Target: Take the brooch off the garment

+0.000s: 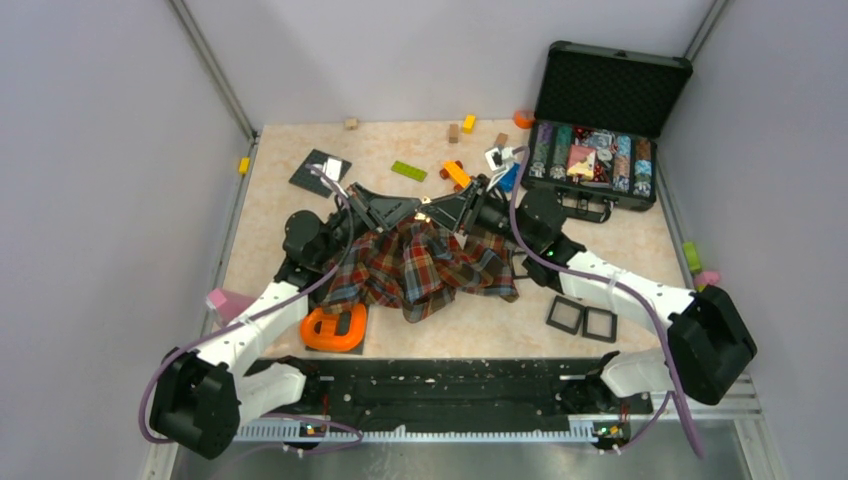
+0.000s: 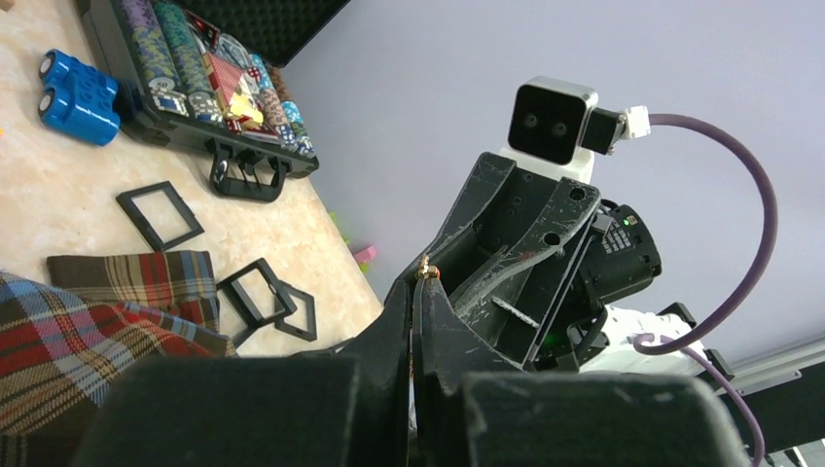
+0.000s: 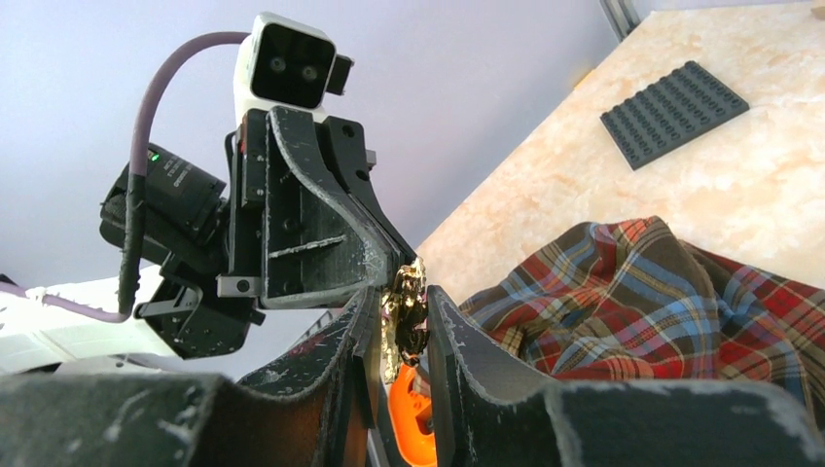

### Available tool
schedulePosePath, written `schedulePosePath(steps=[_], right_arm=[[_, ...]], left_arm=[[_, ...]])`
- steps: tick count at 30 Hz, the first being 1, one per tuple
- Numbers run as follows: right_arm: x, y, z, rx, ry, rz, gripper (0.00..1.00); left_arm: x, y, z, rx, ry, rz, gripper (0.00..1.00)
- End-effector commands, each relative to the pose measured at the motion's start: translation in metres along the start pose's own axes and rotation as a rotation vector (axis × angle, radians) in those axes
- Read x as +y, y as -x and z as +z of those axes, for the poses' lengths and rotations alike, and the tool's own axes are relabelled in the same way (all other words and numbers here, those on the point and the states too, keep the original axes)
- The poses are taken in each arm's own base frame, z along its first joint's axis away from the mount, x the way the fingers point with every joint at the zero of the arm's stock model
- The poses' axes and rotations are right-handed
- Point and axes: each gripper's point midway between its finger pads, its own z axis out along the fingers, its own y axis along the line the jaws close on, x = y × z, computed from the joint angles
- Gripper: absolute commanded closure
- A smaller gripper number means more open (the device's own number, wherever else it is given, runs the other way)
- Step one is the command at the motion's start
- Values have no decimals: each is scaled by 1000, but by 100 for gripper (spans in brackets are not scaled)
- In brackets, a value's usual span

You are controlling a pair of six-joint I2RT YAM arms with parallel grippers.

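The brooch [image 3: 403,309] is a tiny gold flower. It sits up in the air, well above the garment [image 3: 642,292]. The right gripper [image 3: 401,297] has it, with its jaws clamped on the flower from both sides. The left gripper [image 2: 420,282] faces the right one, tip to tip. Its jaws are pressed together, and a small gold bit of the brooch is pinched at their very end. I cannot tell if the brooch is free of the cloth or stuck to it.

The garment is a plaid shirt in red, blue, green and white. It lies in a heap in the middle of the table [image 1: 480,320], and its top is bunched up right under the two grippers.

An orange plastic thing [image 1: 333,328] lies at the near left edge of the shirt. Three black square frames [image 1: 582,318] lie on the table to the right of the shirt. At the far right is an open black case of poker chips [image 1: 590,150]. Blue toy binoculars sit just beside that case. A dark grey studded plate [image 3: 673,112] lies flat on the far left side, and a flat green brick [image 1: 408,170] lies near it.
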Motion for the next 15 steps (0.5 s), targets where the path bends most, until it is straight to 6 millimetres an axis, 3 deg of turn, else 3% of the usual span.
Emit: schedulePosePath(steps=[1,6,15], right_arm=[[20,9,3,-66,79,3,75],[28,14,3,-92,117,52,73],[36,12,-4,-56,129,97,48]], left_arm=[[-17,0,-2,-28,-61,15,100],[-13,0,-5,-43,-53,34,100],[3,-5,-2,-37,-32,62,100]])
